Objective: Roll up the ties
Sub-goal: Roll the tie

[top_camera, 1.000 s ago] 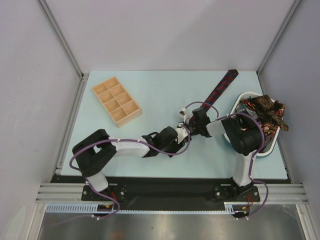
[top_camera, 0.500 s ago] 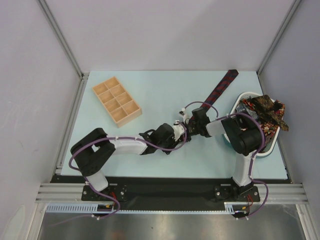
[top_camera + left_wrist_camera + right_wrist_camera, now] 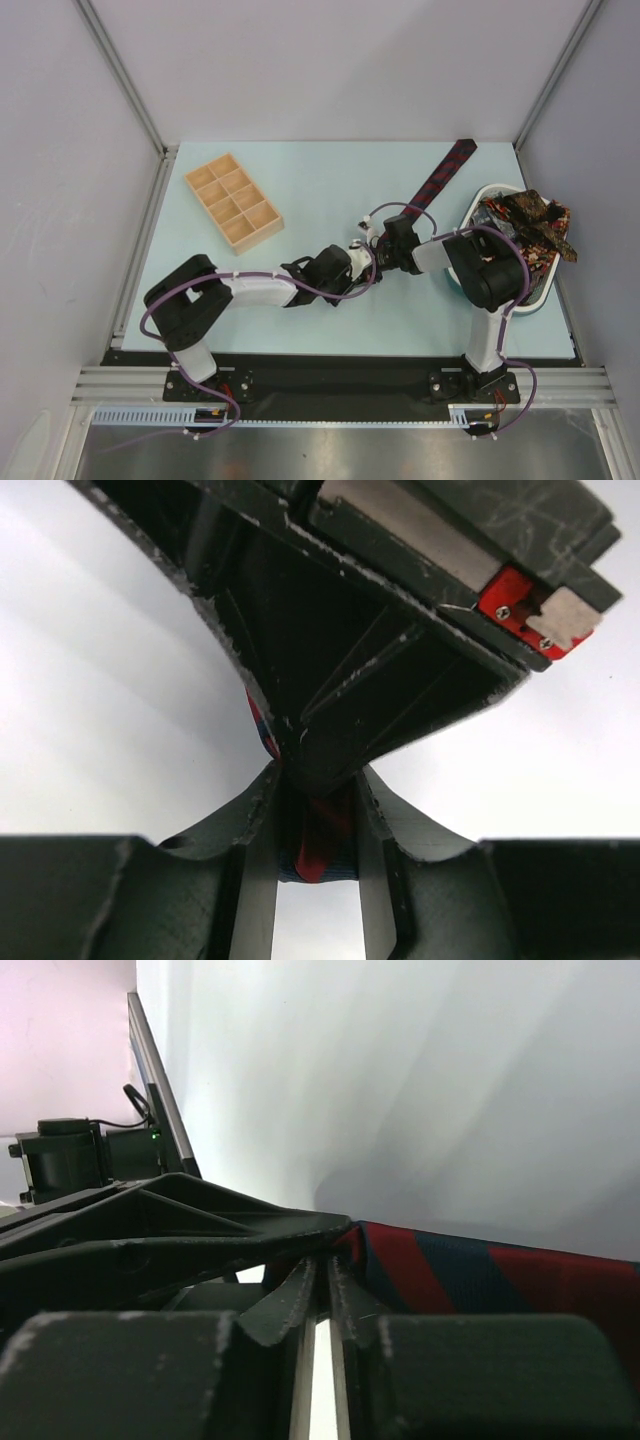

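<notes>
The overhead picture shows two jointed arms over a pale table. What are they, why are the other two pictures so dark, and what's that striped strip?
Those are two robot arms, the left arm and the right arm, bolted at the near edge of the table and filmed from above. The dark close-ups come from a camera on each wrist, looking along its own gripper. On the table: a wooden tray, a white tub heaped with ties, and a striped tie stretched out. Its near end is pinched by the left gripper and the right gripper.
</notes>
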{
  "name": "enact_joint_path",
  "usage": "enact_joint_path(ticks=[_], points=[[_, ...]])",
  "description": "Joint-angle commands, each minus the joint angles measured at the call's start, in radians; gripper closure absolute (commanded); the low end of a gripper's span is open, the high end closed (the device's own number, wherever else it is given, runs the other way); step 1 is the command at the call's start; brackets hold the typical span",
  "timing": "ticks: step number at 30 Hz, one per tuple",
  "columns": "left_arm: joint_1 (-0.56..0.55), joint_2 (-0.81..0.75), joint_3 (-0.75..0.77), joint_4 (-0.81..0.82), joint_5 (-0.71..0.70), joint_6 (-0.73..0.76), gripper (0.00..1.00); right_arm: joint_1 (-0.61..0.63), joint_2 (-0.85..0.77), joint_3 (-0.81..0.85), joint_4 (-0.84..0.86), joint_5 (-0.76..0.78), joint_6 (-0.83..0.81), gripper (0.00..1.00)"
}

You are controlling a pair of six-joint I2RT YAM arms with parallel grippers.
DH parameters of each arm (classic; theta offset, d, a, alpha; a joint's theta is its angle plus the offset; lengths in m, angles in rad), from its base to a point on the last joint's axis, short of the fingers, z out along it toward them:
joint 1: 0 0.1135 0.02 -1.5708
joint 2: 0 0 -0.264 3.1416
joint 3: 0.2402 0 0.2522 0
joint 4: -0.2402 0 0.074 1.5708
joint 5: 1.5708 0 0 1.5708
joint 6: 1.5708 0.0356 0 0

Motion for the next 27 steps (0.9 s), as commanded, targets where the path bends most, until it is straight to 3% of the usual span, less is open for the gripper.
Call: enact_joint_path(ticks=[1, 8, 15, 19, 20, 22, 25, 26, 27], points=[[-0.014, 0.055, 0.015, -0.04, -0.004, 0.011, 0.67, 0.001, -0.047, -0.011, 0.019, 0.062, -0.017, 0.84], [-0.016, 0.059, 0.015, -0.051, -0.011, 0.012, 0.7, -0.061, -0.16, -0.112, 0.159, 0.084, 0.057, 0.74], [-0.017, 0.058, 0.013, -0.057, -0.017, 0.011, 0.71, -0.137, -0.339, -0.235, 0.197, 0.197, 0.065, 0.73], [-0.016, 0.061, 0.018, -0.063, -0.022, 0.009, 0.71, -0.121, -0.563, -0.312, 0.094, 0.454, 0.002, 0.71], [-0.017, 0.061, 0.019, -0.063, -0.022, 0.008, 0.71, -0.11, -0.69, -0.348, 0.071, 0.515, -0.007, 0.7], [-0.016, 0.064, 0.019, -0.065, -0.02, 0.009, 0.71, -0.084, -0.825, -0.384, 0.002, 0.729, -0.026, 0.53], [-0.017, 0.065, 0.021, -0.068, -0.02, 0.006, 0.71, -0.059, -1.03, -0.44, -0.053, 0.907, 0.068, 0.07], [-0.017, 0.064, 0.022, -0.069, -0.019, 0.006, 0.71, -0.065, -1.101, -0.475, -0.082, 0.941, 0.124, 0.0], [-0.016, 0.062, 0.019, -0.068, -0.022, 0.005, 0.71, -0.073, -1.132, -0.497, -0.078, 0.936, 0.147, 0.0]])
